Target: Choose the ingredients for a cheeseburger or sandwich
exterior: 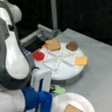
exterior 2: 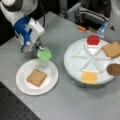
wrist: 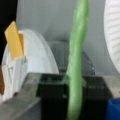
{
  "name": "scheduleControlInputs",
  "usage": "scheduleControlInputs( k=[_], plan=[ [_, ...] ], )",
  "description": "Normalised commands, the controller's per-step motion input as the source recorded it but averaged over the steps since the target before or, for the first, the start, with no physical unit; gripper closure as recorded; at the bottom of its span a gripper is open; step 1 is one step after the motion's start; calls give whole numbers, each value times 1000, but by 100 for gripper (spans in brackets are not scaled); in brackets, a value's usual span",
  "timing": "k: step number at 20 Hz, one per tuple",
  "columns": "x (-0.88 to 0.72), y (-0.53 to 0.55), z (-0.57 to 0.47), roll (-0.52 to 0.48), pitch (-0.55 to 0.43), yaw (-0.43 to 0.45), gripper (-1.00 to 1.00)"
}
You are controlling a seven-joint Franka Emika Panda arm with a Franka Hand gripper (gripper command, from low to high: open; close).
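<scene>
**Claw carries lettuce beside the plate**

The claw (exterior 2: 40, 48) pinches the green lettuce (exterior 2: 44, 54) between its fingers; the wrist view shows the lettuce (wrist: 76, 62) edge-on, clamped upright in the dark jaws. In a front view the lettuce hangs just above the far rim of the white plate (exterior 2: 51, 81), which holds one toast square (exterior 2: 36, 77). The plate sits on the grey worktop (exterior 2: 60, 32), beside a round divided tray (exterior 2: 75, 65). The tray's compartments hold a second toast square (exterior 2: 112, 49), a red tomato disc (exterior 2: 93, 40), a yellow cheese square (exterior 2: 89, 77) and a dark brown patty (exterior 2: 114, 69). In a front view the lettuce (exterior: 58, 90) shows between tray and plate.
</scene>
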Motion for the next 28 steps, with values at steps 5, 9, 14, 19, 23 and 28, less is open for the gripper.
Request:
scheduleControlInputs(
  k=[5, 9, 14, 19, 23, 28],
  plan=[
    [489, -227, -17, -131, 197, 256, 100],
    [507, -201, -19, -183, 214, 207, 100],
    [484, -175, 30, -157, 233, 185, 100],
    [446, -118, 28, -136, 194, 192, 100],
    [449, -110, -50, -217, 128, 206, 100],
    [425, -129, -113, -153, 132, 234, 100]
  ],
)
